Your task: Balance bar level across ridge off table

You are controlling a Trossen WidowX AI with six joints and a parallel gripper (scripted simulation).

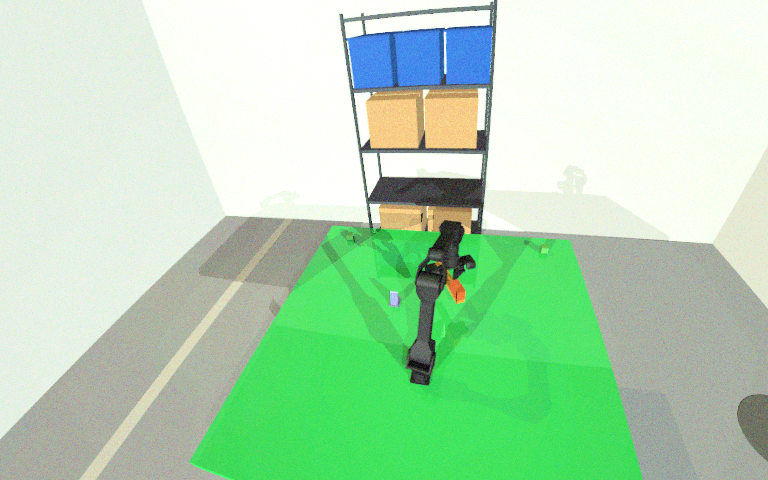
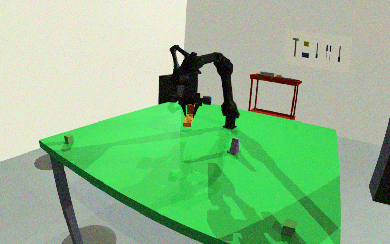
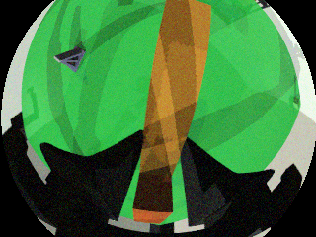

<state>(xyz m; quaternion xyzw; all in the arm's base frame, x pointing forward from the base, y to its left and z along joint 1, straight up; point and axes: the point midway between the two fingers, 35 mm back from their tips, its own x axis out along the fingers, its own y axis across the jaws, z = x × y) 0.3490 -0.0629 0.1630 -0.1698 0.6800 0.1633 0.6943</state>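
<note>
The orange bar (image 1: 456, 290) (image 2: 188, 122) (image 3: 173, 74) is held above the green table (image 1: 351, 407) (image 2: 310, 160). My gripper (image 2: 189, 114) (image 3: 162, 138) is shut on the bar, with one finger on each side; in the top view the arm hides the fingertips. The small purple-grey ridge (image 1: 394, 298) (image 2: 234, 146) (image 3: 73, 60) stands on the table, apart from the bar. In the top view it is left of the bar and gripper; in the exterior view it is to their right and nearer the camera. In the wrist view it is at the upper left.
One small greenish block (image 1: 350, 237) (image 2: 289, 229) and another (image 1: 544, 250) (image 2: 68, 139) stand near table corners. A shelf rack (image 1: 423, 150) with boxes stands behind the table. A red cart (image 2: 275, 80) stands beyond it in the exterior view.
</note>
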